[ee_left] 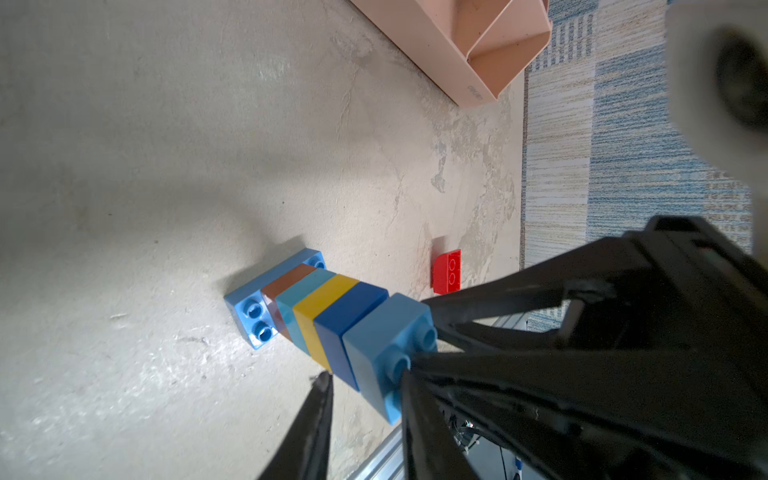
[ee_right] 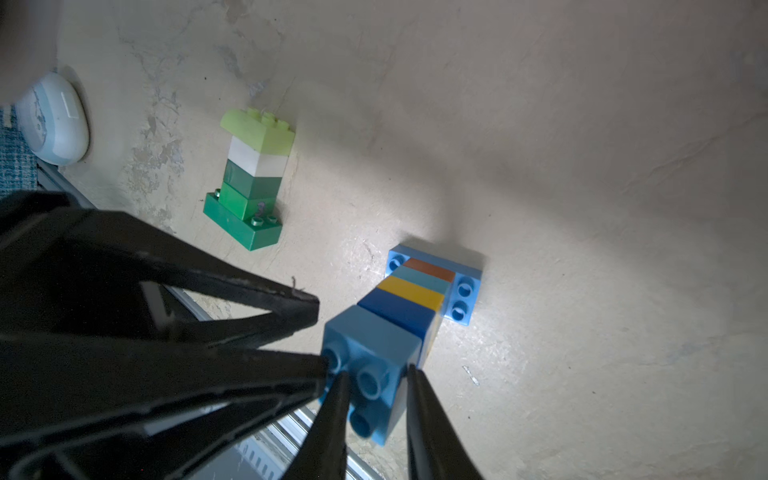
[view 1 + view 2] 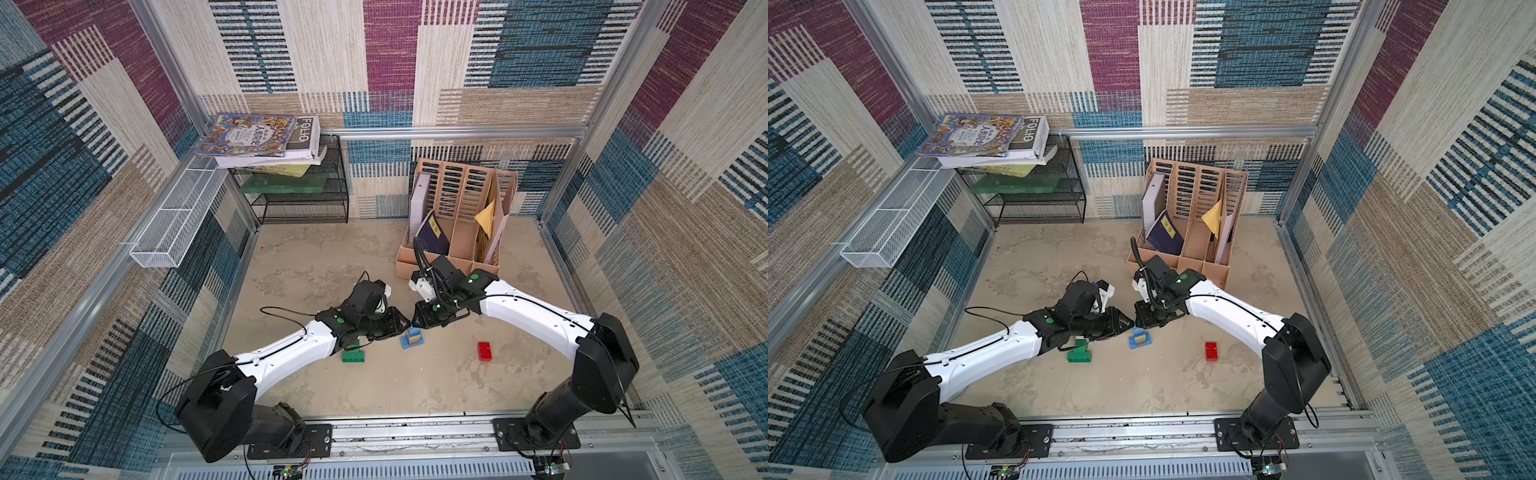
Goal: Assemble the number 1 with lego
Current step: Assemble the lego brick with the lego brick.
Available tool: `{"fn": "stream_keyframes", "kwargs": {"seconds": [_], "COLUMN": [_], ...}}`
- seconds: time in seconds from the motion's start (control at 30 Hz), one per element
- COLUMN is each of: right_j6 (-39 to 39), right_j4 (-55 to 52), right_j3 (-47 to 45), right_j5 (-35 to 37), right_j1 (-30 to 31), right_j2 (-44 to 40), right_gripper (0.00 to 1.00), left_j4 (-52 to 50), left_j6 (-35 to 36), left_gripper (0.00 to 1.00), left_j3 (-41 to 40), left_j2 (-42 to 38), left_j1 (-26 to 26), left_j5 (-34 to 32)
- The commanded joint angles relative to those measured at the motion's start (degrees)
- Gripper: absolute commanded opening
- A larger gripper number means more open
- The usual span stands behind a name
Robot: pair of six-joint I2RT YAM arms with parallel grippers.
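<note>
A lego tower (image 3: 412,337) (image 3: 1139,336) stands mid-table: light blue base, then brown, teal, yellow, dark blue and a light blue top brick (image 1: 382,345) (image 2: 374,345). My right gripper (image 2: 376,378) (image 3: 417,322) comes down from above and is closing on that top brick. From the opposite side my left gripper (image 1: 363,376) (image 3: 408,327) meets it at the same brick. Its jaws are narrowly open, one finger at the studs and the other a little clear of the tower's side. A green, cream and lime stack (image 2: 251,187) (image 3: 353,355) stands to the left. A red brick (image 3: 484,351) (image 1: 446,272) lies to the right.
A cardboard file holder (image 3: 453,232) with papers stands behind the right arm. At the back left is a black mesh rack (image 3: 299,199) topped with books, and a white wire basket (image 3: 174,224) hangs on the left wall. An aluminium rail (image 3: 415,432) runs along the front edge.
</note>
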Motion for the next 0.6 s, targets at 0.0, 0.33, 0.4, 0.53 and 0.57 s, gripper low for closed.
{"fn": "stream_keyframes", "kwargs": {"seconds": [0.0, 0.33, 0.4, 0.53, 0.57], "right_j6": [-0.2, -1.2, -1.5, -1.9, -2.0], "right_j4": [-3.6, -2.8, -2.5, -2.4, -2.4], "right_j3": [-0.8, -2.5, -3.3, -5.1, -5.5], "right_j5": [3.5, 2.2, 2.0, 2.0, 2.0], "right_j1": [-0.3, -0.2, -0.2, -0.1, 0.0], "right_j2": [0.4, 0.8, 1.2, 1.6, 1.7], "right_gripper": [0.25, 0.23, 0.23, 0.22, 0.22], "left_j4": [0.0, -3.0, -4.6, -7.0, -7.4], "left_j6": [0.3, 0.5, 0.8, 0.9, 0.9], "left_gripper": [0.3, 0.26, 0.25, 0.23, 0.22], "left_j3": [0.8, 2.0, 2.6, 3.3, 3.3], "left_j2": [0.5, 1.6, 2.1, 2.7, 2.8], "left_j1": [0.0, 0.1, 0.1, 0.1, 0.1], "left_j5": [0.8, 1.2, 1.3, 1.2, 1.2]}}
